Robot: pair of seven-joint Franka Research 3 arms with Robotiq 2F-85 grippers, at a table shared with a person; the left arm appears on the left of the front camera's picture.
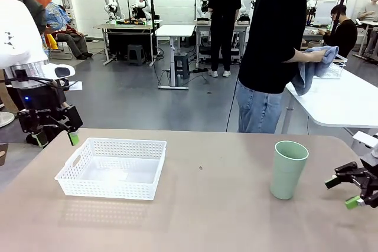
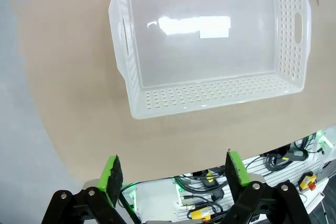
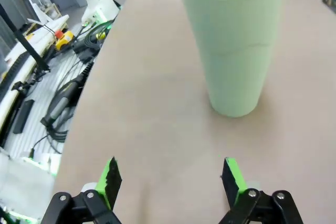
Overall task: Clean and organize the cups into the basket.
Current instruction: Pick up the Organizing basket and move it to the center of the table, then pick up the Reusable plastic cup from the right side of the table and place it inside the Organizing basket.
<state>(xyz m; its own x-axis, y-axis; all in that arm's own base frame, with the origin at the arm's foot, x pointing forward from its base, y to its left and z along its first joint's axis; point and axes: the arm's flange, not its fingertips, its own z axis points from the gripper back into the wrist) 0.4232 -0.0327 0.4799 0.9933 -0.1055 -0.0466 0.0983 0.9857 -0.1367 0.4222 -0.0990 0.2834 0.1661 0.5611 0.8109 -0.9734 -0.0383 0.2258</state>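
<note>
A tan table is holding a white mesh basket. A mint green cup is standing upright well to the basket's right. The left gripper is hovering beside the basket's left end, the right gripper beyond the cup, both with jaws spread apart.

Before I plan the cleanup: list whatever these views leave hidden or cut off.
- Inside of the mint cup: front view, its own wall hides the bottom; right wrist view, the top edge cuts its far rim.
- Whatever the person holds in the blue cloth: front view, the cloth covers it.
- Far end of the basket: left wrist view, cut off by the top edge.
</note>
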